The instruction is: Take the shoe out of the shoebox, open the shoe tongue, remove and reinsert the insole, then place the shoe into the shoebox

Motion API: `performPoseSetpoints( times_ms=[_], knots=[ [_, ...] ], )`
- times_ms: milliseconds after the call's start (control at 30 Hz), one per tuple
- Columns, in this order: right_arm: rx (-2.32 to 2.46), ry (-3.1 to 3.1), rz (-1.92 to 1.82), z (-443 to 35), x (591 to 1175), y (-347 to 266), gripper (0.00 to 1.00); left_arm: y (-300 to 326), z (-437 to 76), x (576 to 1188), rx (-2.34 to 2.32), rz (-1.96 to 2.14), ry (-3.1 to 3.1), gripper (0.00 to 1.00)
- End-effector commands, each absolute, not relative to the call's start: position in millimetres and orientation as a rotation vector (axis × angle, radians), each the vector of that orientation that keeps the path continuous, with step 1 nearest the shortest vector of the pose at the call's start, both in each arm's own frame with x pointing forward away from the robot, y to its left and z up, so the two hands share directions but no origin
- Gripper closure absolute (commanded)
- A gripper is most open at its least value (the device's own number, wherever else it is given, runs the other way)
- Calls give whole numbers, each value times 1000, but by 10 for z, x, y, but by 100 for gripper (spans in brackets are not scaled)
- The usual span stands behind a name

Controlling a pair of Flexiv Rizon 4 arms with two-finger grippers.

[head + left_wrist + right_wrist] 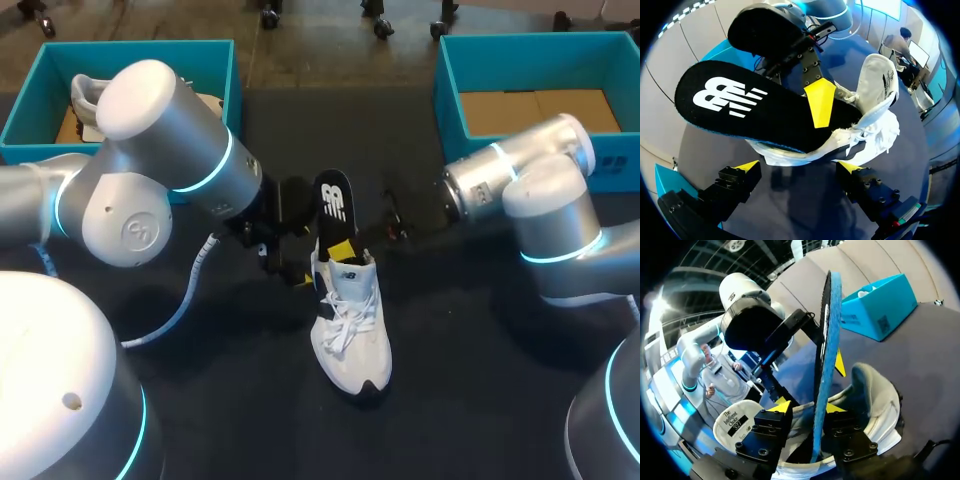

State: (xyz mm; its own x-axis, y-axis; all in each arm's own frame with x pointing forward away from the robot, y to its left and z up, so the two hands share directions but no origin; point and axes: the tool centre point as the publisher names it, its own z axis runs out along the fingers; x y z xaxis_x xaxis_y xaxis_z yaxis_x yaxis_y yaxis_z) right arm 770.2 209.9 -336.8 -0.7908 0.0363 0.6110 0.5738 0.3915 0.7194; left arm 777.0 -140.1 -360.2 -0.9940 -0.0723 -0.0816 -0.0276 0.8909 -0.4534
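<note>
Our left fingers (746,166) are spread and empty just beside the shoe (350,330), placed, we judge, to steady it. The shoe stands midway between the surface's (480,330) side edges. The insole (333,200) rises heel-end from its opening, between our still part-open right fingers (781,407). The shoebox (452,95) sits at the far right corner.
</note>
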Motion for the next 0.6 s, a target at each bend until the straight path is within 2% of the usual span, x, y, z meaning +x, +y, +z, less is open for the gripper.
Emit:
performPoseSetpoints(
  times_ms=[33,167,267,300,333,367,600],
  knots=[
    [-513,-2153,-1408,-3331,7749,2119,60,-1407,-3605,7768,-79,-703,2960,0],
    [-506,-2158,-1415,-3319,7796,2099,60,-1407,-3605,7768,-79,-703,2960,0],
    [-499,-2154,-1419,-3317,7818,2087,69,-1407,-3605,7768,-79,-703,2960,0],
    [-498,-2153,-1420,-3321,7822,2086,74,-1407,-3605,7768,-79,-703,2960,0],
    [-495,-2151,-1417,-3333,7824,2089,84,-1407,-3605,7768,-79,-703,2960,0],
    [-492,-2147,-1415,-3349,7823,2089,100,-1407,-3605,7768,-79,-703,2960,0],
    [-491,-2107,-1396,-3419,7742,2083,100,-1407,-3605,7768,-79,-703,2960,0]
  ],
)
